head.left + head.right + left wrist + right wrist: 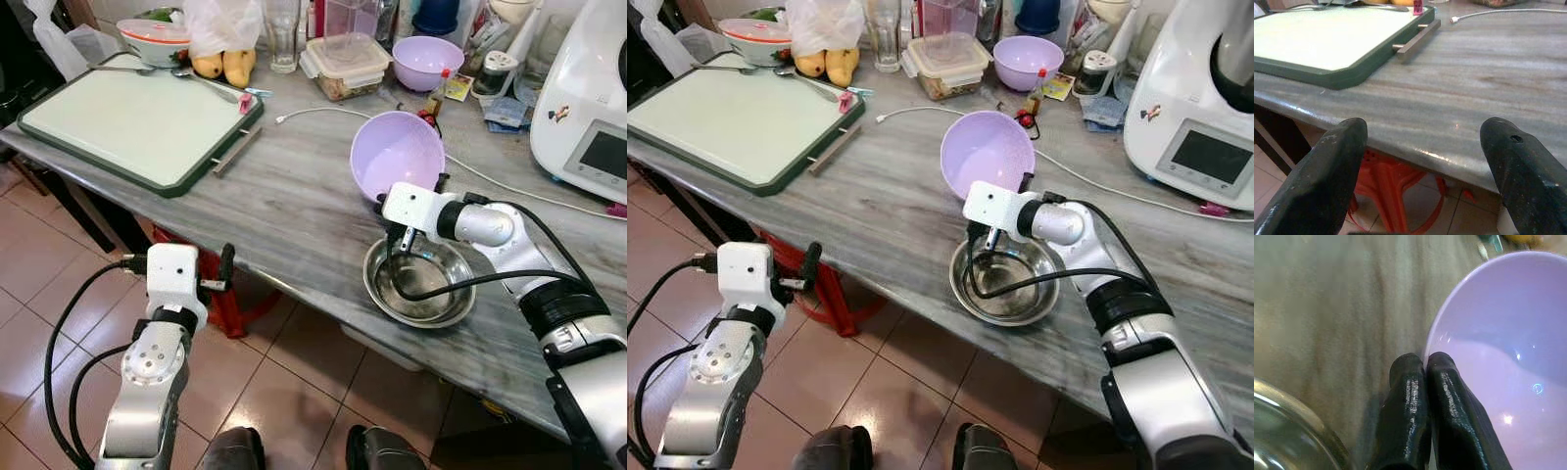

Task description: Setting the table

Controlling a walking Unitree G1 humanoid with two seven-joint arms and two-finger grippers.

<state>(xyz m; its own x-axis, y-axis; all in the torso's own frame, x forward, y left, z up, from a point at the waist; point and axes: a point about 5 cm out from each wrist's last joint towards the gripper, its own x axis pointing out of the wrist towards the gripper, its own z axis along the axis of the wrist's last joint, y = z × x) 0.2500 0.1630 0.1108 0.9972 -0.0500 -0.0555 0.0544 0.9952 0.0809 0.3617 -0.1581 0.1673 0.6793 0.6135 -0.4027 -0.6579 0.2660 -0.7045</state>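
Left end effector point(226, 266) is held low, just in front of the tabletop point(294, 196) edge, and its two black fingers point(1327, 171) are spread wide apart with nothing between them. Nothing is touched by it. A red stool point(230, 304) is seen under the tabletop, on the tiled floor point(59, 323).

On the left part of the tabletop a big green tray point(137, 117) is laid flat. No dishes are set on its pale middle. A spoon point(201, 83) is laid at its far edge. Behind it a bowl with a red rim point(152, 39) and some yellow fruit point(223, 64) under a plastic bag point(220, 24) are kept. A white cable point(323, 111) is stretched across the middle.

Further right, a purple bowl point(397, 154) is held tipped up on its edge. Its rim is pinched by the right end effector point(1422, 377), whose fingers are pressed tight together on the rim. Just beside it, nearer the tabletop edge, a steel bowl point(421, 284) is set flat and looks empty. A second purple bowl point(426, 59) and a food box point(345, 64) are kept at the back. A white kitchen machine point(588, 108) is stood on the far right.

The job looks only just started. One bowl is in hand, and a place for it has not been found yet. The tray is not yet filled, so most of the setting seems to be left.
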